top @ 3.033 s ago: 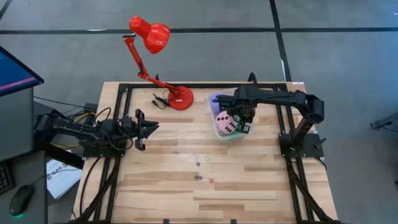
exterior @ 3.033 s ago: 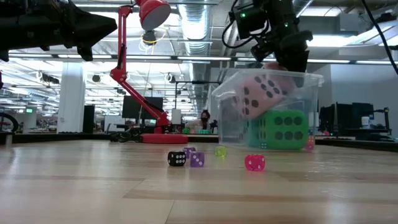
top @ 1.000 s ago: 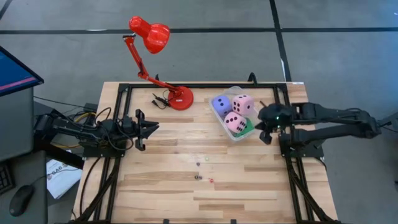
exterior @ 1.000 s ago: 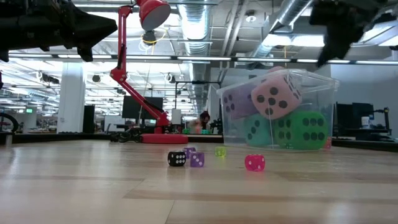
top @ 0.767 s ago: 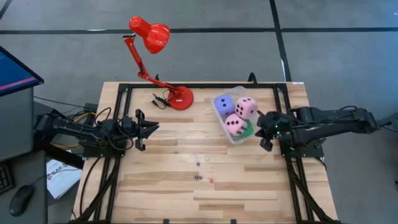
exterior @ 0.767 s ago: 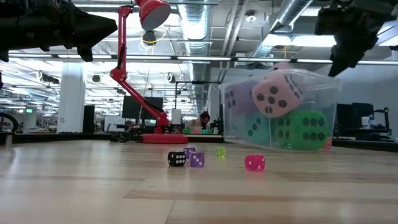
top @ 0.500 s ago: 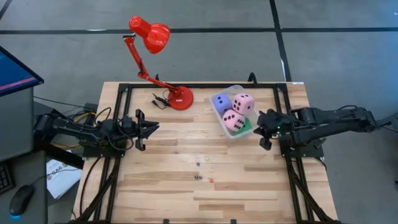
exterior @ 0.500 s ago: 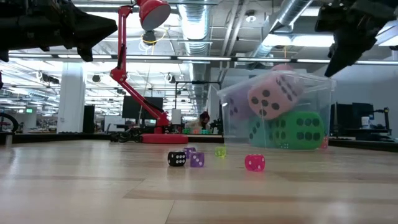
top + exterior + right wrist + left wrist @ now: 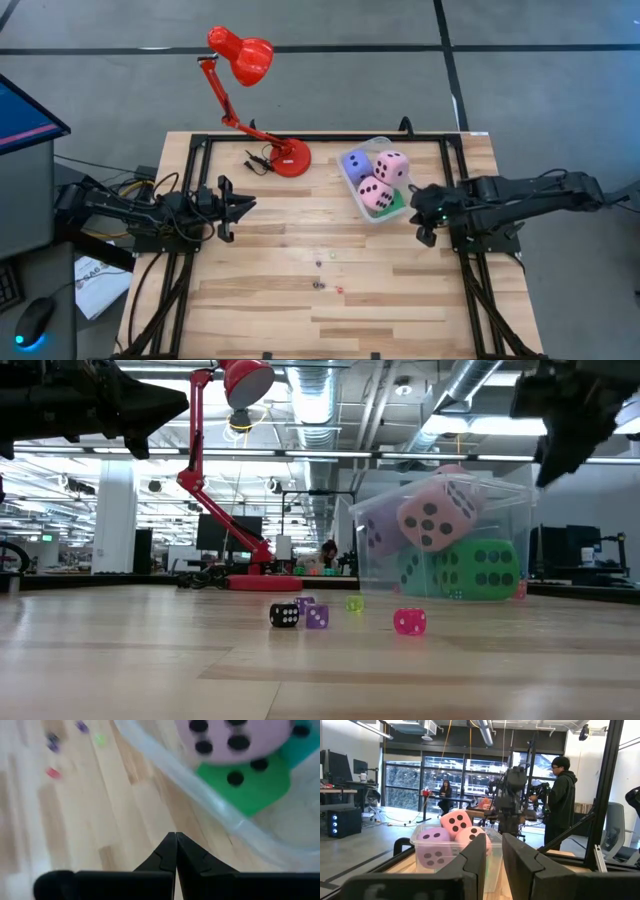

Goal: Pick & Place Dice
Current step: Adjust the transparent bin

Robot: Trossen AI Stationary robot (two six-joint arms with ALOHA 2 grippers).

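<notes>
- Hovering just beside the clear tub [image 9: 352,186], my right claw [image 9: 421,213] sat off the tub's right side, fingers pressed together, gripping nothing.
- Left claw [image 9: 238,207] waited near the left edge of the worktop [image 9: 400,290], well apart from the tub; fingers slightly apart, empty.
- Big dice were in the tub: two pink dice [image 9: 375,194] on top, purple-blue die [image 9: 356,165] at the far end, green die [image 9: 480,569] underneath.
- Tiny dice [image 9: 409,622] lay loose mid-worktop, black, purple, yellow-green and pink ones, near each other.
- Red desk lamp [image 9: 243,57] stood at the far edge, left of the tub.
</notes>
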